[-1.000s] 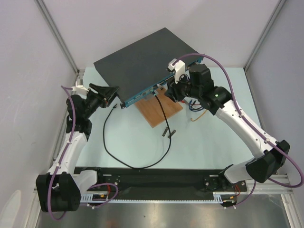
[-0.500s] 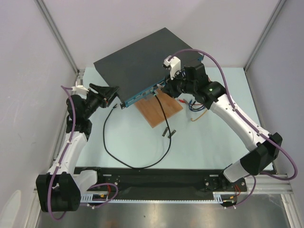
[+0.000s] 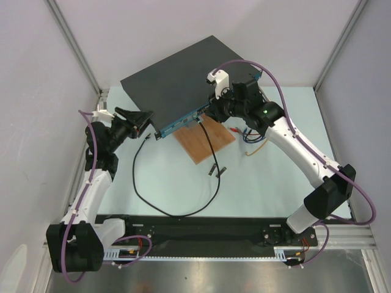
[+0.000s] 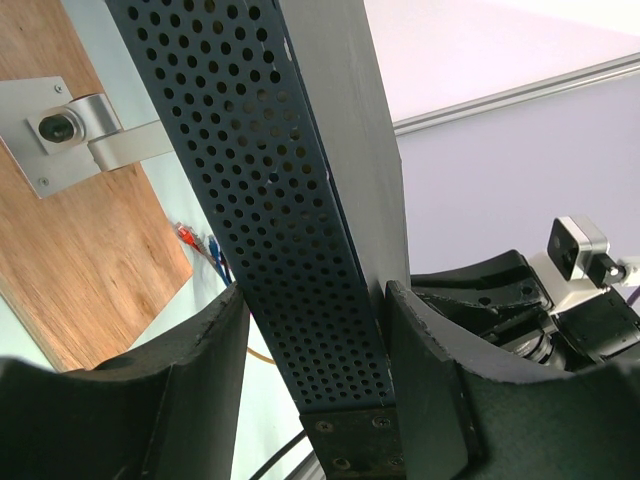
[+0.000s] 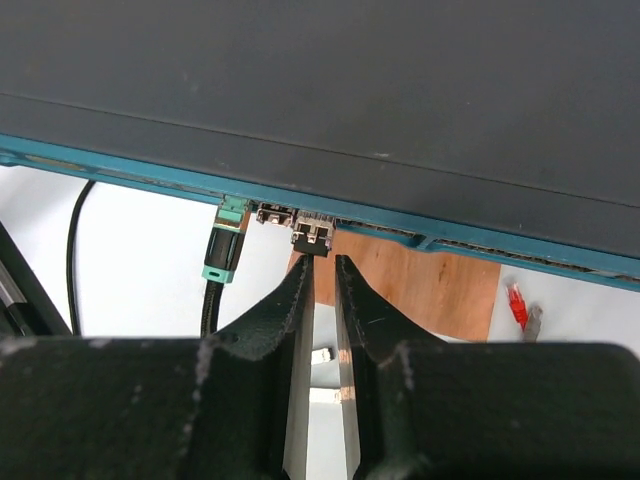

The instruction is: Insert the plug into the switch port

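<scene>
The switch is a flat black box with a narrow teal front face. A small silver-and-black plug sits in a port on that face. My right gripper is shut to a thin slit, empty, its tips right against the plug's back end. In the top view the right gripper is at the middle of the front face. My left gripper straddles the switch's left corner, with the perforated side between its fingers, shut on it.
A black cable with a teal-collared connector is plugged in just left of the plug and loops over the table. A wooden board lies under the front edge. Red and blue plugs and two small metal pieces lie nearby.
My right arm has swung left along the switch's front face and closer to it, and its jaws have narrowed to a slit. The left arm has not moved.
</scene>
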Controlling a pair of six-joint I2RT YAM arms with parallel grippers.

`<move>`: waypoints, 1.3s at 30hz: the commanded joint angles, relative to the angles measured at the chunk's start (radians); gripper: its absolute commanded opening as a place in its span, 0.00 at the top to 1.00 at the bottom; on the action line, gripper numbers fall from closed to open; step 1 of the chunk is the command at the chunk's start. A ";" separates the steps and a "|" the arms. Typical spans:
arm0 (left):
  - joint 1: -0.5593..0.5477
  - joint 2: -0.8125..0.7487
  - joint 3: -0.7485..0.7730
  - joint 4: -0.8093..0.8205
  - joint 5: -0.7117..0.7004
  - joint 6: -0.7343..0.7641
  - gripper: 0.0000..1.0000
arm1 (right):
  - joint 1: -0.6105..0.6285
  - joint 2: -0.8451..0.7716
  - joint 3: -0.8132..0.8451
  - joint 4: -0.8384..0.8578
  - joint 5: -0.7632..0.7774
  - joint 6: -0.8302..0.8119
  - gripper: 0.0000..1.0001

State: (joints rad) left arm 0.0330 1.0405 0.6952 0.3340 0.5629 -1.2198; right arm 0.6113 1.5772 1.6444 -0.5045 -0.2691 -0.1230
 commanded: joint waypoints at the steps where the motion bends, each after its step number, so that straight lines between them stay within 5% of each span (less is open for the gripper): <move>1: -0.025 0.006 0.001 0.019 0.029 0.072 1.00 | 0.004 0.007 0.052 0.075 0.021 0.031 0.82; 30: -0.059 0.032 0.044 -0.004 0.049 0.124 1.00 | 0.021 0.087 0.132 0.176 0.044 0.029 0.87; 32: -0.056 0.030 0.062 -0.027 0.049 0.150 0.99 | 0.007 0.046 0.097 0.153 0.004 0.025 0.83; 39: -0.004 0.001 0.069 -0.064 0.092 0.178 0.70 | -0.044 -0.130 -0.027 0.035 -0.122 0.008 0.56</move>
State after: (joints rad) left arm 0.0372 1.0466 0.7250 0.2825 0.5858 -1.1751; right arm 0.5873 1.5814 1.6623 -0.5228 -0.3172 -0.0963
